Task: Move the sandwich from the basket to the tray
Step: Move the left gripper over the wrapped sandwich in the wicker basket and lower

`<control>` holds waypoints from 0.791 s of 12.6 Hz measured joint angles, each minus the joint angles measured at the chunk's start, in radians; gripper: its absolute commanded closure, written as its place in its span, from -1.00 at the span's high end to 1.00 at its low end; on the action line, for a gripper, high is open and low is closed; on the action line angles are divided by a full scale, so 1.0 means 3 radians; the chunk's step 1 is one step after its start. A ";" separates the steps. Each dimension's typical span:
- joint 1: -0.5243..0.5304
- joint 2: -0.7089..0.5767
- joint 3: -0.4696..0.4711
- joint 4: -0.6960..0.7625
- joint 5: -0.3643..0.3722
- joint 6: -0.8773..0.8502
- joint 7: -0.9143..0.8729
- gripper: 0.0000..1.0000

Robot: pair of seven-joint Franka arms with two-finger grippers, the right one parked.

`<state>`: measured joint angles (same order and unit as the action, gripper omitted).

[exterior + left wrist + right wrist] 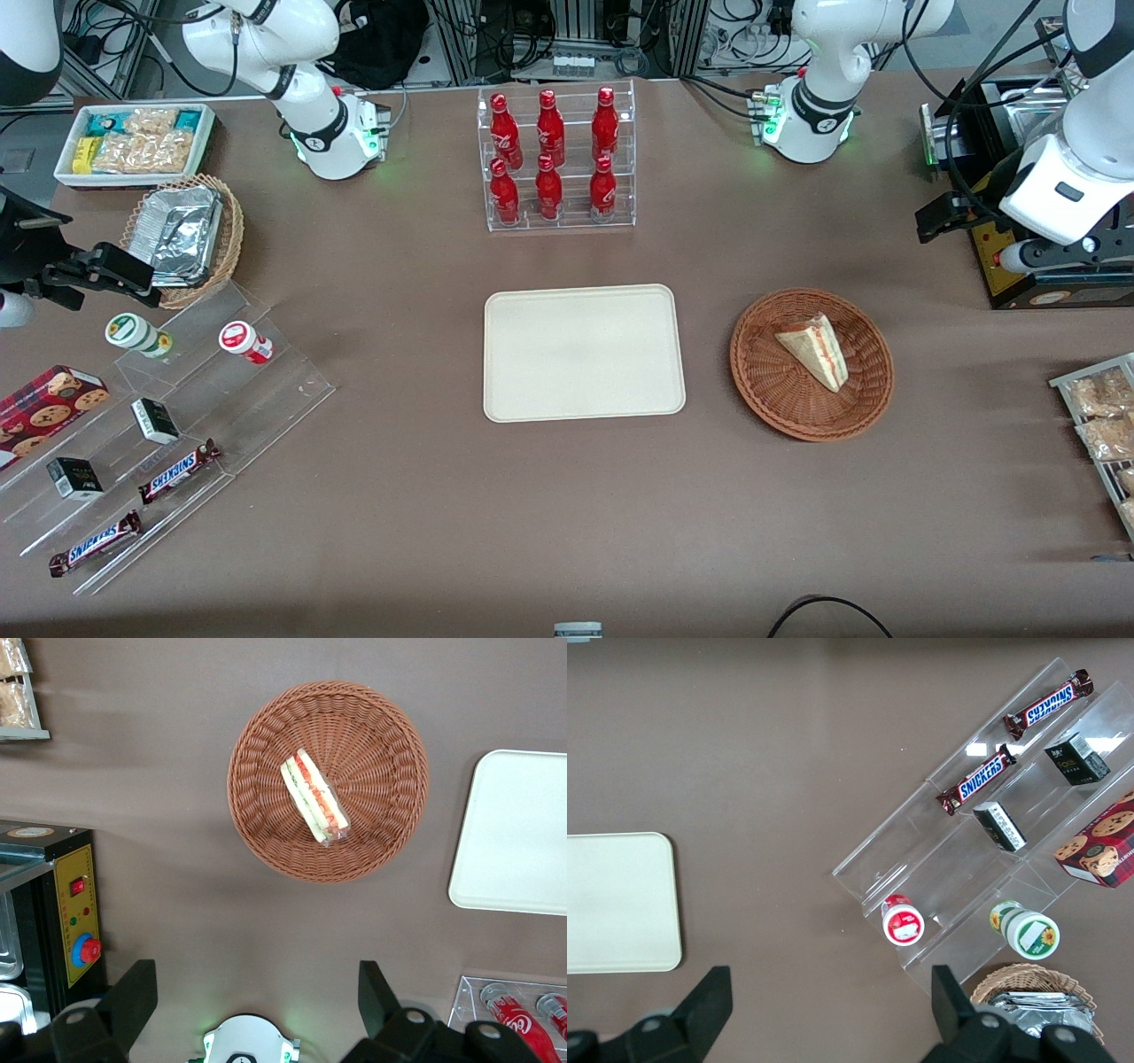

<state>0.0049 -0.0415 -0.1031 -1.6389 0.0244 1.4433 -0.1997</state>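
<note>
The sandwich [817, 352] [314, 797], a pale triangular wedge with red, orange and green layers, lies in the round reddish-brown wicker basket [771, 390] [381, 753]. Beside the basket, toward the parked arm's end, the cream tray [583, 352] [518, 833] [616, 904] lies flat with nothing on it. My gripper [946, 215] [257, 992] hangs open and holds nothing. It is raised above the table, farther from the front camera than the basket and toward the working arm's end. Its two black fingers [133, 992] stand wide apart.
A black box with a red button [1054, 275] [75, 921] stands under the working arm. A rack of cola bottles [554, 159] stands farther back than the tray. Snack packets [1103, 425] lie at the working arm's end. A clear stepped shelf [159, 425] holds sweets at the parked arm's end.
</note>
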 measured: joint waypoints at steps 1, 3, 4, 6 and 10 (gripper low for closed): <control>0.0000 0.0000 0.0000 0.0001 -0.0001 0.0000 0.0000 1.00; 0.0000 0.0000 0.0000 -0.0002 -0.0003 -0.0002 0.0006 1.00; 0.0000 0.0004 -0.0001 -0.0015 -0.0004 -0.0002 0.0025 1.00; -0.0001 0.0051 -0.0005 -0.0070 -0.0004 0.0005 0.0087 1.00; -0.0003 0.0166 -0.0028 -0.0544 -0.0005 0.0532 0.0110 1.00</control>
<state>0.0039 0.0085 -0.1115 -1.8020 0.0230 1.6031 -0.1667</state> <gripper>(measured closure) 0.000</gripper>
